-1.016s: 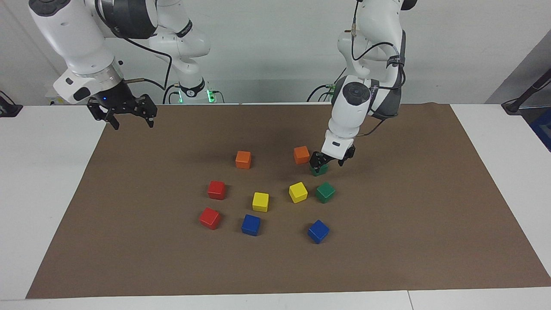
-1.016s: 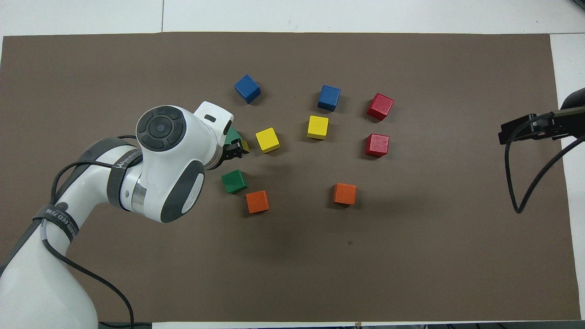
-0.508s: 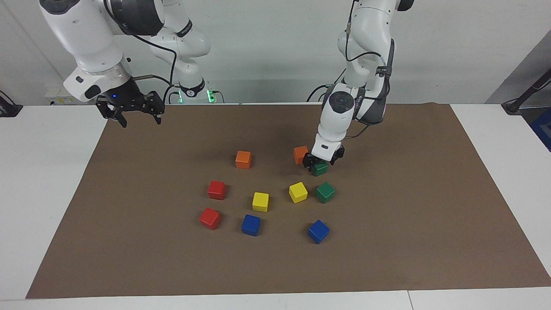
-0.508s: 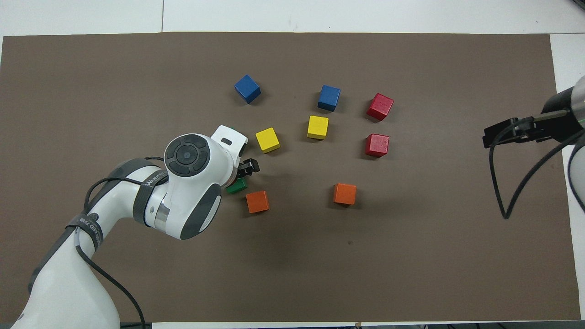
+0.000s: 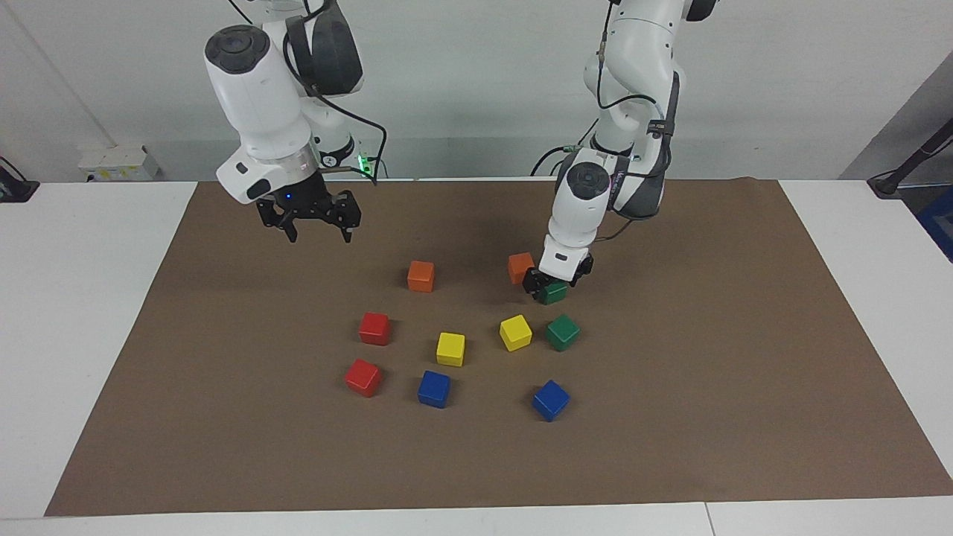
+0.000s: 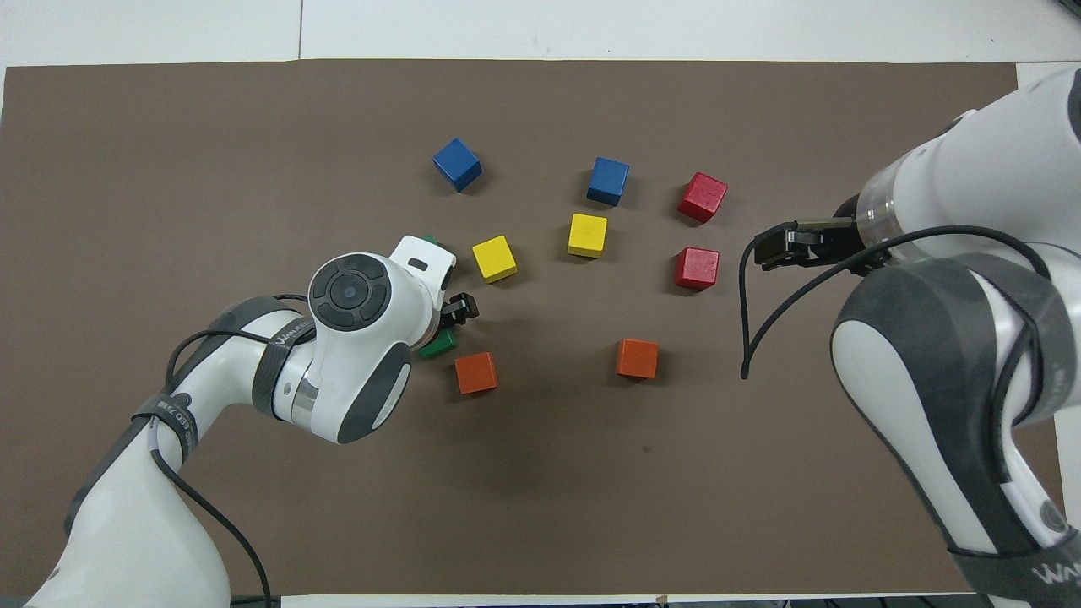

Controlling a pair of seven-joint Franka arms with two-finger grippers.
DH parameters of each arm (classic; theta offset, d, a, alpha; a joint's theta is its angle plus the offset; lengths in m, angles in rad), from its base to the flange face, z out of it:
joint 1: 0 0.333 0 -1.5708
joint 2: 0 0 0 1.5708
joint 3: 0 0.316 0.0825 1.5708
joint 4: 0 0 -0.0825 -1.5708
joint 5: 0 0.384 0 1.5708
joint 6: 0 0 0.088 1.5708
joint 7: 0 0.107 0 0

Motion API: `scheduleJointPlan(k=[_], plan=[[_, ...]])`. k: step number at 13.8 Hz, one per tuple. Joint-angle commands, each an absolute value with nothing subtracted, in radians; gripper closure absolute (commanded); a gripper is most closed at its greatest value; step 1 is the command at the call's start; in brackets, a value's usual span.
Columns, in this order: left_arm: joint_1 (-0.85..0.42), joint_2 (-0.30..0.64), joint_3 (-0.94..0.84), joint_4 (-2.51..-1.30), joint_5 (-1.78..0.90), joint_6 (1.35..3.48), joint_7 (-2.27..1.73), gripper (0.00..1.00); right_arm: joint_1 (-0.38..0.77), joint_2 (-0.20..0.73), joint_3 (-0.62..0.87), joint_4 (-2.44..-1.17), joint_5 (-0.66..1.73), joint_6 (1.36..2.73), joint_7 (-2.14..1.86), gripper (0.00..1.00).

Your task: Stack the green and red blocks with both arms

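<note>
A: Right gripper (image 5: 316,227) up in the air over bare brown mat (image 5: 223,372), fingers spread apart, nothing in them.

B: Reds?

A: Two red blocks (image 5: 374,328) (image 5: 363,377) on the mat toward the right arm's end, one nearer the robots, slightly apart.

B: Left side?

A: Left gripper (image 5: 552,285) down at the mat, jaws around a green block (image 5: 554,292), just beside an orange cube (image 5: 520,267). Can't tell if clamped. Second green block (image 5: 563,332) sits farther from the robots, beside a yellow cube (image 5: 515,332).
</note>
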State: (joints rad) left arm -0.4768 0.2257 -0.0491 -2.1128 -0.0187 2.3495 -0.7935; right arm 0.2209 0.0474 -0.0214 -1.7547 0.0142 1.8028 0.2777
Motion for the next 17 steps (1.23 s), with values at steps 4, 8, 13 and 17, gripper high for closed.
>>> scheduleJointPlan(k=[4,8,13,17], plan=[[-0.406,0.158,-0.015,-2.088,0.0,2.237,-0.628,1.0,0.264,0.211,-0.021,-1.805,0.025,2.041,0.454,0.0],[-0.14,0.143,-0.017,-1.999,-0.002,2.109,-0.159,1.0,0.268,0.279,-0.023,-1.806,0.025,2.13,0.489,0.0],[0.014,0.218,-0.012,-1.993,0.0,2.272,0.222,1.0,0.268,0.351,-0.023,-1.813,0.025,2.195,0.529,0.0],[0.044,0.294,-0.011,-1.973,0.011,2.327,0.295,1.0,0.285,0.37,-0.023,-1.859,0.009,2.266,0.522,0.0]])
